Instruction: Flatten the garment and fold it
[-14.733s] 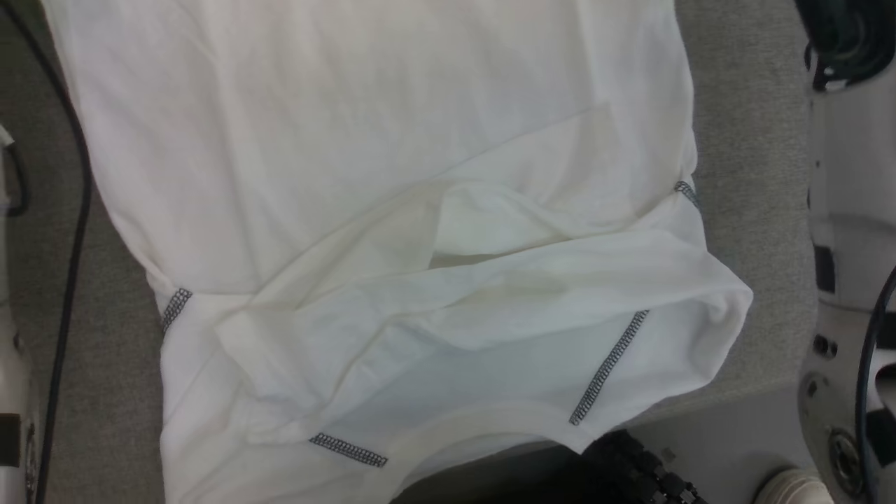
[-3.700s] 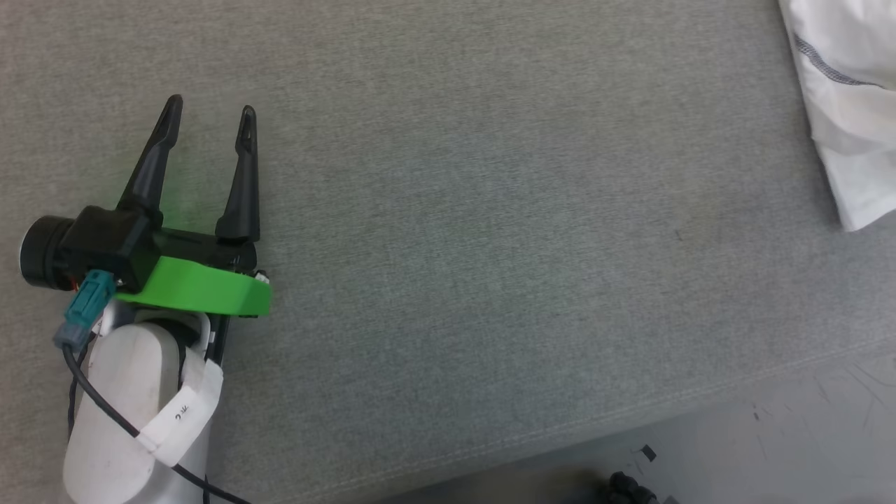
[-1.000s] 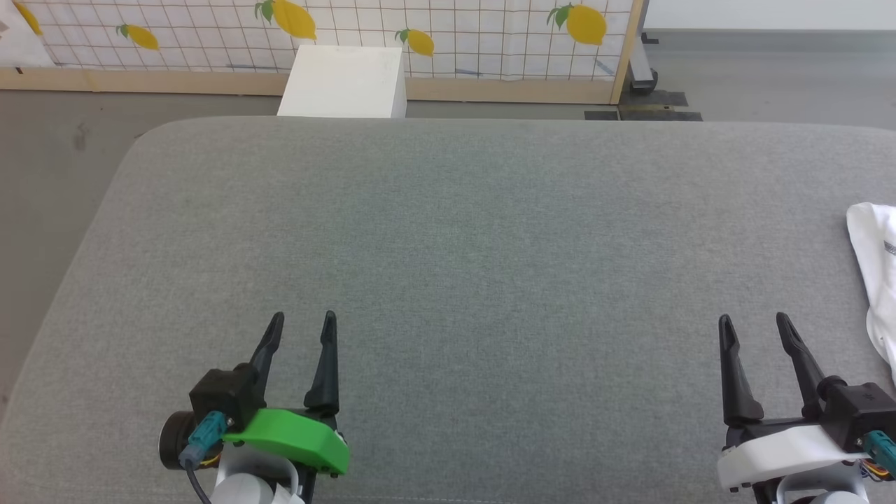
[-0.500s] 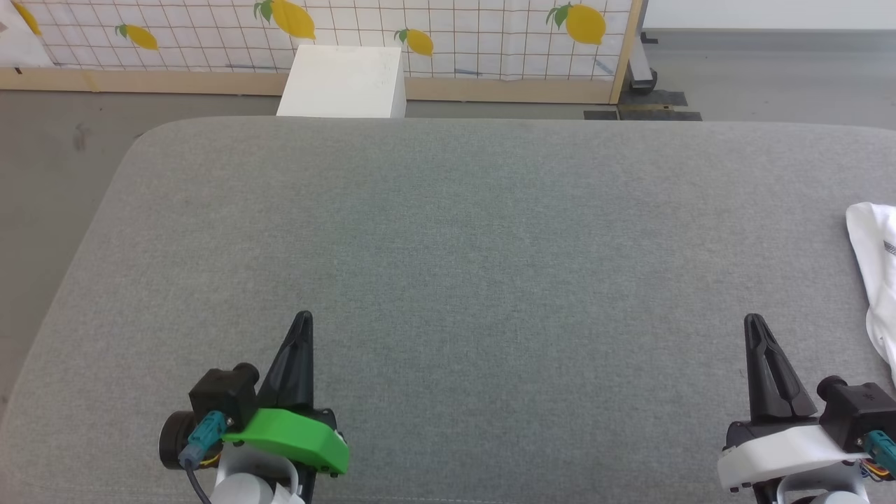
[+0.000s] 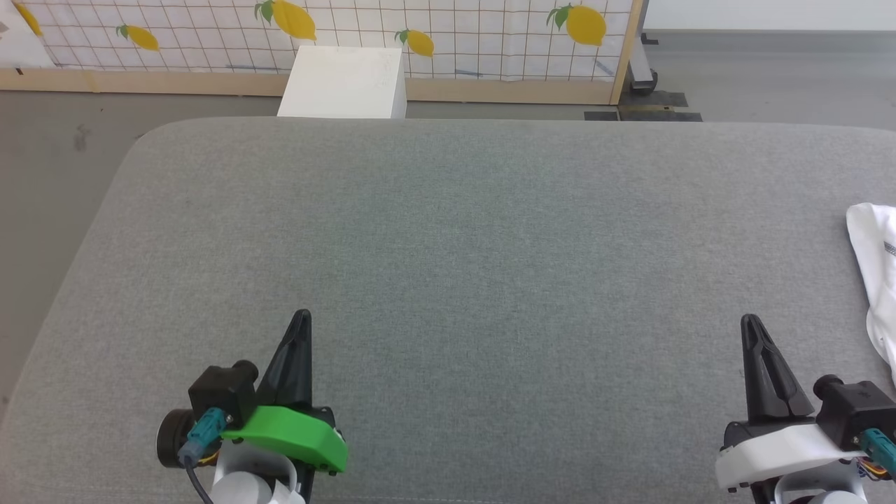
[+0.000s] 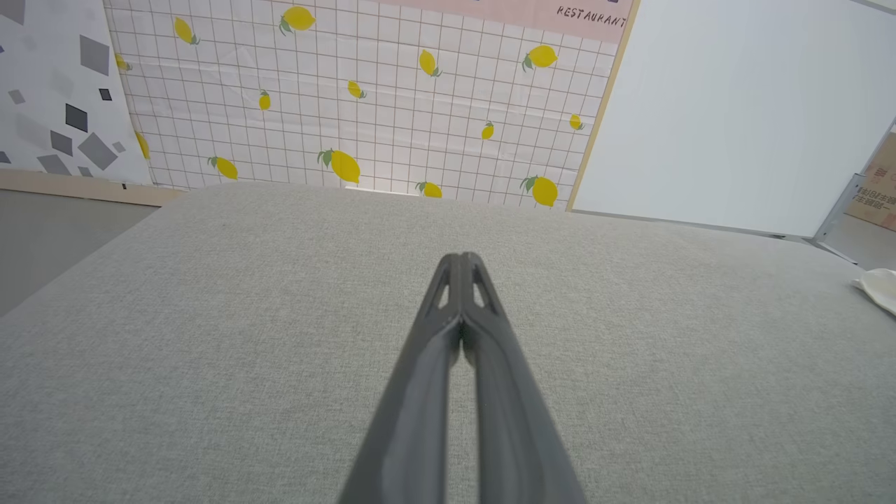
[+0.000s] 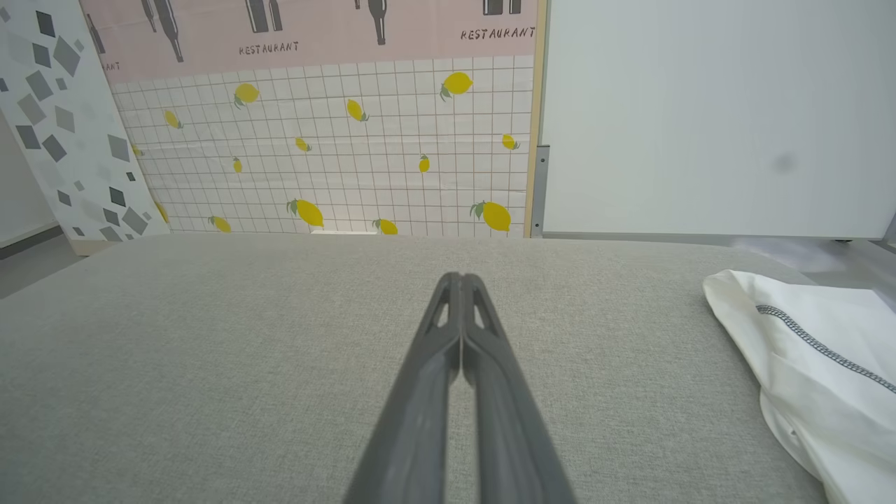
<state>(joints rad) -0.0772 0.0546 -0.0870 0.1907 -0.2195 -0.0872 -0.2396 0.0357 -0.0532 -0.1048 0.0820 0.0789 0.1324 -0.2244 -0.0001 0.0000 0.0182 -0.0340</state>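
The garment (image 5: 878,280) is a white shirt with a dark zigzag seam, lying at the far right edge of the grey cushioned surface (image 5: 462,238). In the right wrist view the garment (image 7: 819,350) lies to the right of my fingers, apart from them. A corner of the garment (image 6: 878,285) shows at the right edge of the left wrist view. My left gripper (image 5: 302,316) is shut and empty at the lower left. My right gripper (image 5: 750,321) is shut and empty at the lower right, a short way left of the shirt. Both point away from me over bare cushion.
A white box (image 5: 344,82) stands on the floor just beyond the cushion's far edge. Behind it runs a wall panel with a lemon-and-grid pattern (image 5: 455,35). Grey floor (image 5: 56,154) lies off the cushion's rounded left corner.
Both grippers were open a second ago and have closed on nothing. The arms and the shirt have stayed where they were.
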